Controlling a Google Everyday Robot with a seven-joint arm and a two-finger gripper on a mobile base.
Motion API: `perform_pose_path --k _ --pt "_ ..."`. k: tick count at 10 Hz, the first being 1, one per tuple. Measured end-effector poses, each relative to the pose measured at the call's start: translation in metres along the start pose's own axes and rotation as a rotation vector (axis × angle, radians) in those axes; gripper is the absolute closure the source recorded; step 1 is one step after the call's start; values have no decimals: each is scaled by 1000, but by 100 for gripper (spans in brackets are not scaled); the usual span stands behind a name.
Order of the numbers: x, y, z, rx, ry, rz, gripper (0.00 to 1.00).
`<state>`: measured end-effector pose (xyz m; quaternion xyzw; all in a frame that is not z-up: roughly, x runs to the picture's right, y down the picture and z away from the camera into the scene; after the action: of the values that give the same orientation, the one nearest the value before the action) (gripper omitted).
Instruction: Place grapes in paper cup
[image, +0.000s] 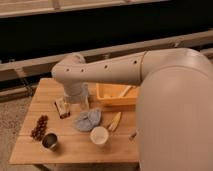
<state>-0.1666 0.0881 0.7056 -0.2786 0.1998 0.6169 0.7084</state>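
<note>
Obs.: wooden table (75, 150) seen from above and behind the robot; the beige arm (110, 72) reaches from the right across the back of the table, bends at its elbow over the back-left part, and points down. The gripper (79, 101) hangs at the end of the arm, well above the table's back-left area, between a small brown packet (62, 107) on its left and a yellow tray (117, 95) on its right. Its 2 fingers stand apart with nothing between them: hand open and empty. The grapes (39, 127), 1 dark red-purple bunch, lie flat near the table's left edge, the long axis running roughly front to back, well apart from the gripper. Just in front and to the right of the bunch stands 1 dark metal cup (49, 141), upright, near the grapes; cannot tell whether they touch. The paper cup (100, 135), white, stands upright in the front-middle of the table, mouth up, inside looks empty. A crumpled blue-grey cloth (88, 120) lies between gripper and paper cup, its front edge just beside the cup rim. A long yellow object (115, 121) lies tilted just right of the cloth, near the cup. Grapes and paper cup are well apart, with the metal cup between them.
</note>
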Motion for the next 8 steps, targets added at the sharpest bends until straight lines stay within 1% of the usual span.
perform_pose_path --k 1,3,5,6,7,8 --pt "-6 20 1 -5 -2 -22 35" --pt "-19 74 4 -13 -2 -81 35" --pt "-29 121 12 -10 2 -128 35" --pt "-30 155 22 -12 11 -162 35" --pt "-27 178 32 -12 21 -186 35" --pt "-26 197 47 -8 34 -203 35"
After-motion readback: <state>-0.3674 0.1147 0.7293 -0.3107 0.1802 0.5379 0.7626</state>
